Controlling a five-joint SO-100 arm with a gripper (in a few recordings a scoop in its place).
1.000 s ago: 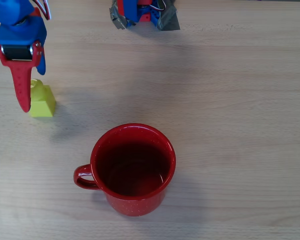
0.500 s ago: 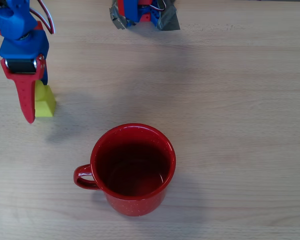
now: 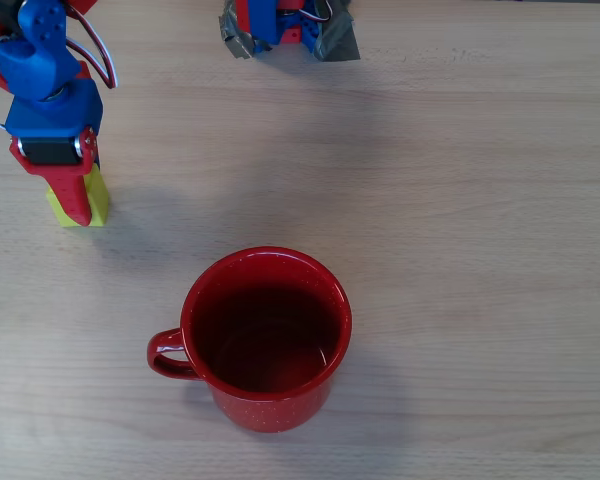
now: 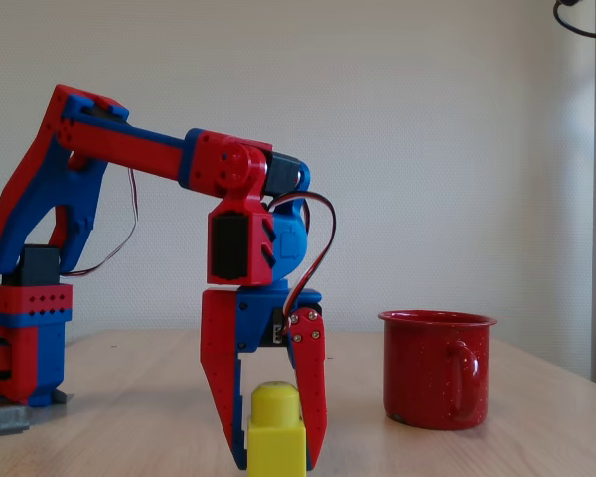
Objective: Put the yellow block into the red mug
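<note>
The gripper (image 4: 274, 459) straddles the yellow block (image 4: 276, 431) (resting on the table (image 3: 460, 200)), fingers closed on it from either side; the red mug (image 3: 266, 336) stands well apart.

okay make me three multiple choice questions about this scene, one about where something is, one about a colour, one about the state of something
1. In the overhead view, where is the yellow block relative to the red mug?
A. Inside it
B. Up and to the left of it, on the table
C. Right of it, touching its handle

2. What colour are the gripper's fingers?
A. Red
B. White
C. Black

3. What is inside the mug?
A. The yellow block
B. A spoon
C. Nothing visible

Answers:
1. B: the block sits apart from the mug, toward the picture's upper left, with the gripper over it.
2. A: the fixed view shows two red fingers reaching down, one on either side of the block as seen from there.
3. C: the overhead view looks straight into a bare dark red inside.
</note>
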